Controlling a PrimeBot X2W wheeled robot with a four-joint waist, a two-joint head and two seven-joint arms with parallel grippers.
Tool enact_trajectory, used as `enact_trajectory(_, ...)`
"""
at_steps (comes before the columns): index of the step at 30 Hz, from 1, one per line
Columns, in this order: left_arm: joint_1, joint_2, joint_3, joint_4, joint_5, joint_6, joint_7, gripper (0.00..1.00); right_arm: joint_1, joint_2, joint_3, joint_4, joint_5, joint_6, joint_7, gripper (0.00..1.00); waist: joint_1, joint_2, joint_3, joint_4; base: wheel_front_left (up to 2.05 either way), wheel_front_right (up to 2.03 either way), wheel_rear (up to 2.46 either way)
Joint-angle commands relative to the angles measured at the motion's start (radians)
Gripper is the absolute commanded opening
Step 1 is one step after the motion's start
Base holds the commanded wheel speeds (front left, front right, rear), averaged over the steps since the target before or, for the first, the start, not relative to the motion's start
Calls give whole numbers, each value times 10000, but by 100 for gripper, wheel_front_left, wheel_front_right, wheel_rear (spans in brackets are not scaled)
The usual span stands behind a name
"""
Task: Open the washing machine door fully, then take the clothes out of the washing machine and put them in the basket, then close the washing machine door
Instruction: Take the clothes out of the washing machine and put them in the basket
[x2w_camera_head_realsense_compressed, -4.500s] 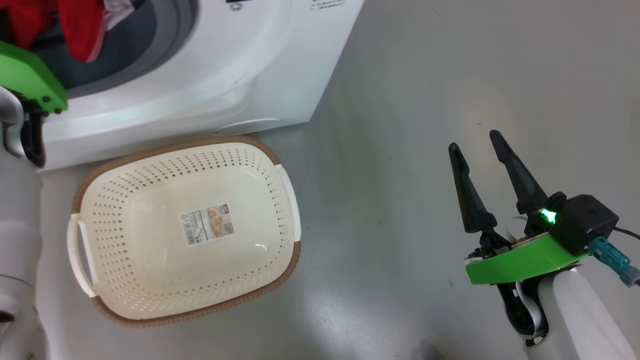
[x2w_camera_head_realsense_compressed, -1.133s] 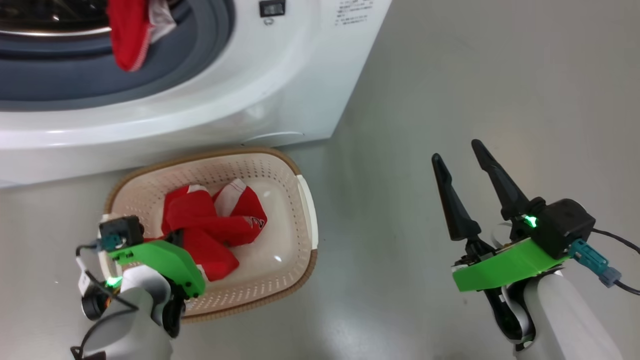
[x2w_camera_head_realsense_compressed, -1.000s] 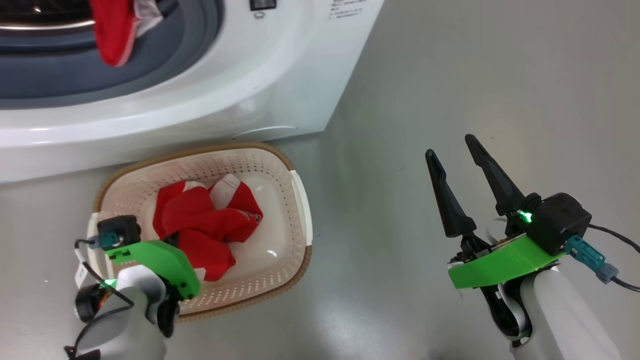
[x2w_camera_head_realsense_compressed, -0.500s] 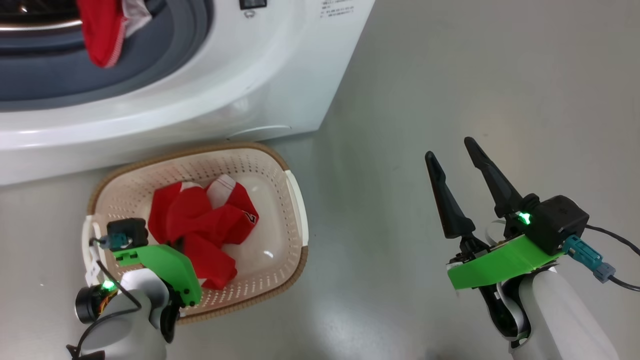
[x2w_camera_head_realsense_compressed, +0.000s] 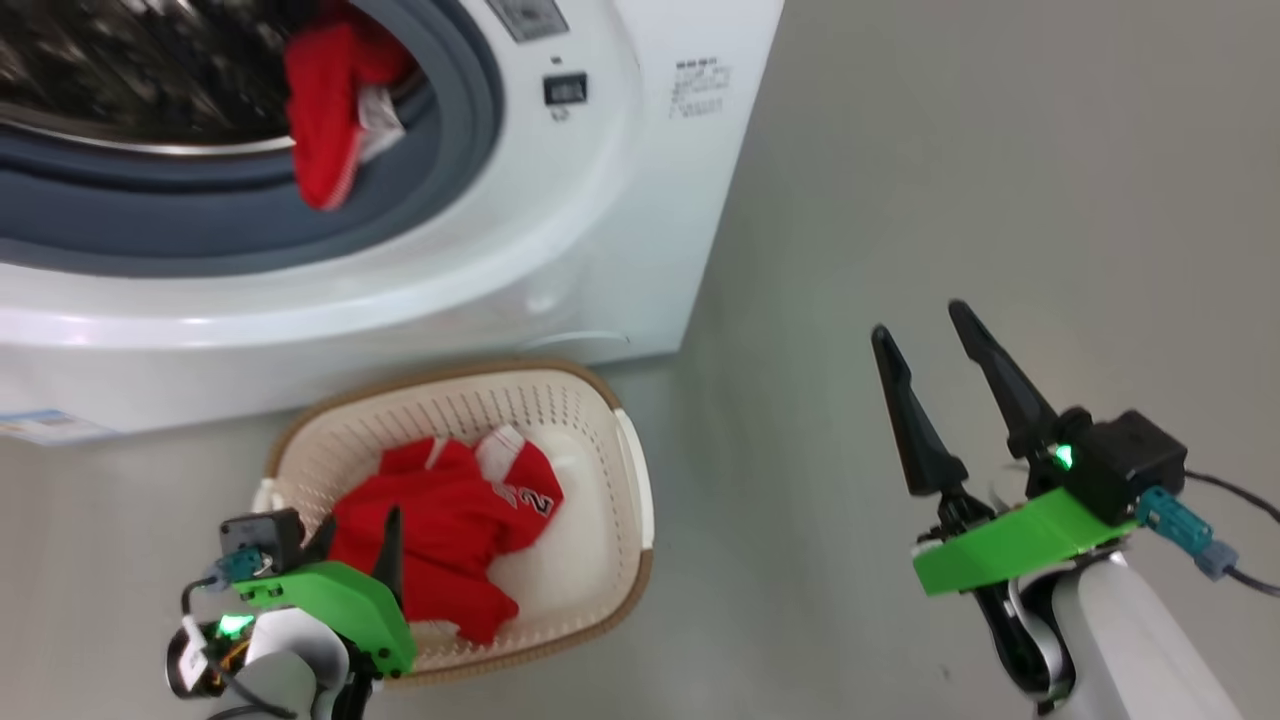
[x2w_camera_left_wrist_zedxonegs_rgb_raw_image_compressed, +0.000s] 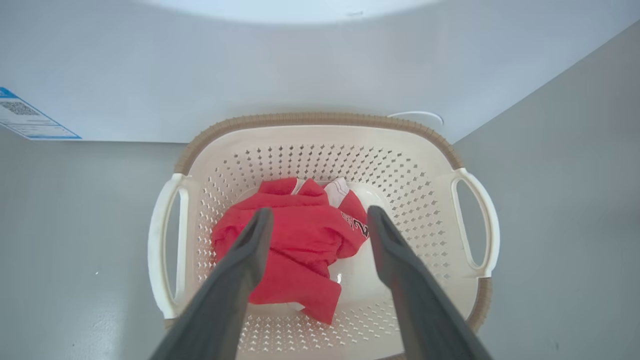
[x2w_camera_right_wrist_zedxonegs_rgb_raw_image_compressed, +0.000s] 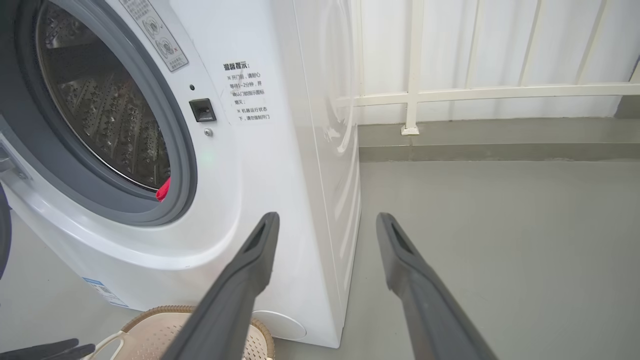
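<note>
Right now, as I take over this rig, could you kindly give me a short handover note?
Left gripper: open, empty, above the basket, over the red garment lying in it.
Right gripper: open, empty, above the floor.
Washing machine: stands open; a second red garment hangs in its opening.
Done: opening, one garment moved. Left: the second red garment, then shutting the machine.

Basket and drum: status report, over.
Left end effector open above basket, empty; right end effector open, empty. One red garment in basket, another red garment hanging at washing machine mouth. No obstruction seen.
</note>
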Motion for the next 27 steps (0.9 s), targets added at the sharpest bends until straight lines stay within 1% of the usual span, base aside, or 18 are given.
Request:
enact_trajectory(1,399,400,334,-544,58,-18,-125,100,242,-71,175,-171,-9,63,-63,100,0,0,-746,386,0,0,0)
enact_trajectory(8,1471,511,1017,-2518,360,179,-129,100,620,-119,17,-63,4,63,-63,100,0,0,-1652,569,0,0,0)
enact_trajectory(14,2590,407,1960,-5039,790,264,-130,100,980,-97,-93,-29,-23,63,-63,100,0,0,-2354,518,0,0,0)
enact_trajectory(20,3574,159,2570,-7143,1215,92,-131,100,1256,-63,-132,-10,104,63,-63,100,0,0,-2915,436,0,0,0)
enact_trajectory(27,4479,27,2857,-8648,1568,-89,-131,100,1590,-133,-273,-91,-15,63,-63,100,0,0,-3560,296,0,0,0)
